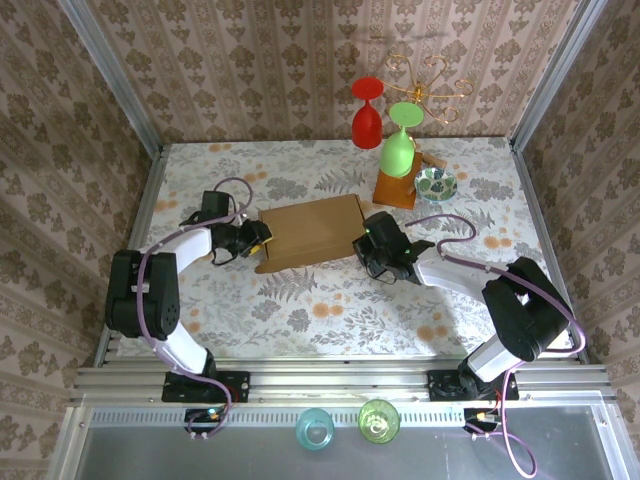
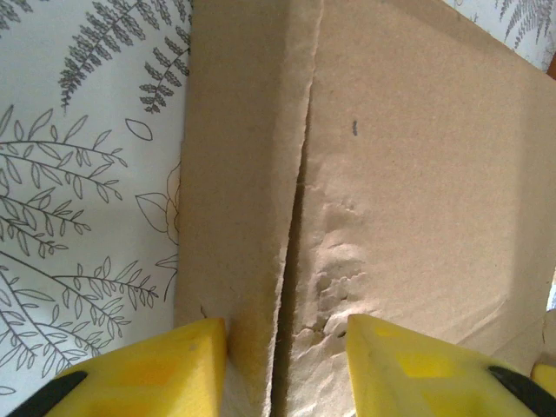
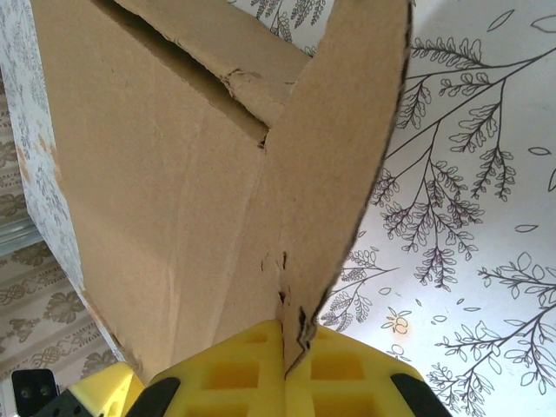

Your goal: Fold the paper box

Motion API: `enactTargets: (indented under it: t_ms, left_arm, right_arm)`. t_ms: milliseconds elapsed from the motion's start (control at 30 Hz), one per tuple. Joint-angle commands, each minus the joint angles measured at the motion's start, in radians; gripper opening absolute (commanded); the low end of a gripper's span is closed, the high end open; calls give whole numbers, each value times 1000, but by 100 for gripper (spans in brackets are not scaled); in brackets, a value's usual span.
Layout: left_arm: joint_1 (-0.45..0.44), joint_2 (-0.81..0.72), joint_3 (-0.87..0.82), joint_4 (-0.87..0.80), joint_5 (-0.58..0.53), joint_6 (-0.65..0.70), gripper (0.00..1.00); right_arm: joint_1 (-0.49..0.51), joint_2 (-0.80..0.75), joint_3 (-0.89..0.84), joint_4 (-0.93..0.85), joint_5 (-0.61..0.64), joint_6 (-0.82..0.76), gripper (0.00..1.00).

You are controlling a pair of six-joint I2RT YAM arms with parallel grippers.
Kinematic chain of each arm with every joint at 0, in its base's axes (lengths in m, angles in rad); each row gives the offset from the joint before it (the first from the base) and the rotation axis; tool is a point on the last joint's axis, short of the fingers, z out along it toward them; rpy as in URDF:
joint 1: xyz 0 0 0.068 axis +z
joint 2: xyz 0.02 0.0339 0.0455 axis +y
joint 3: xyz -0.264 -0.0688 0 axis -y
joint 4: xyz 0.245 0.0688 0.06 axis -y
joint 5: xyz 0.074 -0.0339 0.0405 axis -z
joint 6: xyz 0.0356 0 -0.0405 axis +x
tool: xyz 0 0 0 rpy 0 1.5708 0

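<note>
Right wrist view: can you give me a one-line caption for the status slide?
Right gripper shut on the edge of a flap of the paper box, with the leaf-patterned table behind.

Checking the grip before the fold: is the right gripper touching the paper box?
Touching. In the right wrist view, the right gripper is shut on a flap of the paper box, cardboard pinched between its yellow pads.
</note>
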Motion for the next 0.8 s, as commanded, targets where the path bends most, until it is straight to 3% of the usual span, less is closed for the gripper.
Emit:
enactTargets:
  t_ms: [0, 300, 467, 633, 767]
  left_arm:
    - [-11, 6, 2, -21, -29, 46, 38]
    - [-39, 26, -36, 5, -44, 56, 28]
    - [-51, 45, -47, 0, -54, 58, 15]
    - [-54, 46, -48, -27, -54, 80, 0]
    - [-53, 39, -23, -79, -26, 120, 0]
  right_arm:
    - [-8, 17, -20, -31, -4, -33, 0]
    - [-14, 23, -19, -44, -26, -52, 0]
    - [-17, 23, -21, -56, -40, -65, 3]
    - [-35, 1, -7, -104, -42, -138, 20]
    - [-79, -37, 60, -221, -87, -321, 44]
